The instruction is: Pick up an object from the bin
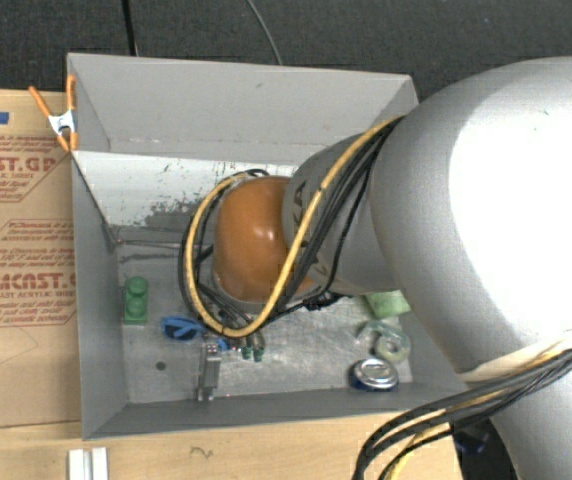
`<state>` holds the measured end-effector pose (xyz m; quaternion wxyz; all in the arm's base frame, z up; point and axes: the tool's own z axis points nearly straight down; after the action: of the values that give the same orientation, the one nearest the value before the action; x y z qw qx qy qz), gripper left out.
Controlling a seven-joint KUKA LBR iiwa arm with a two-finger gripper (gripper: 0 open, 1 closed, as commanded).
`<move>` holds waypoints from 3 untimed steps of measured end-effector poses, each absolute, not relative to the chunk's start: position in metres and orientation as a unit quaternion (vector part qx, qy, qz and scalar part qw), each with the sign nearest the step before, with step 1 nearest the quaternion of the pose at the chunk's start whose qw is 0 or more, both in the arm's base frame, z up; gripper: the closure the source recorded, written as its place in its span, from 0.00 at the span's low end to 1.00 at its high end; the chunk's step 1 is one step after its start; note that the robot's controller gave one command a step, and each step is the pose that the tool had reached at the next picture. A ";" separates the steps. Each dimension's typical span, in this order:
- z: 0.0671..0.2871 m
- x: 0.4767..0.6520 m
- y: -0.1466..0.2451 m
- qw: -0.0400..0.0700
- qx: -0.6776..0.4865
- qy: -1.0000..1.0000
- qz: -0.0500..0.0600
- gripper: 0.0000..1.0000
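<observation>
The arm [486, 218] reaches into the bin [246, 98] from the right. Its orange cover [251, 238] and looped cables [196, 258] hang over the middle of the floor. Below them the pincer [207, 373] points toward the near wall and stands low over a bare patch of the floor. Whether it is wide or narrow cannot be told from this angle, and nothing can be seen held in it.

The nearest thing is a small blue piece [178, 328]. It lies on the floor just beside the pincer, to its left in the view and a little farther from the near wall. Its right end runs under the cables. What shows of it is longer across the view than along it, so its long axis seems to lie roughly left to right.

A green peg [135, 301] stands farther left, near the left wall. A green block [386, 305], a pale ring [387, 344] and a round cap [374, 374] lie well apart on the right, close under the arm.

If the blue piece is the target, the pincer likely has to shift left and slightly away from the near wall. A grip across the short width looks the surer one. The cables so close above it may get in the way.
</observation>
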<state>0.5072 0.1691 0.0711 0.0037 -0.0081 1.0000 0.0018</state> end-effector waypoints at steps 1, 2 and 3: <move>0.071 0.520 0.143 0.002 0.010 1.000 0.002 0.00; 0.072 0.521 0.143 0.005 0.010 1.000 0.002 1.00; 0.075 0.522 0.144 0.001 0.009 1.000 0.001 1.00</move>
<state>0.5217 0.1440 0.0755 0.0011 0.0094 1.0000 0.0009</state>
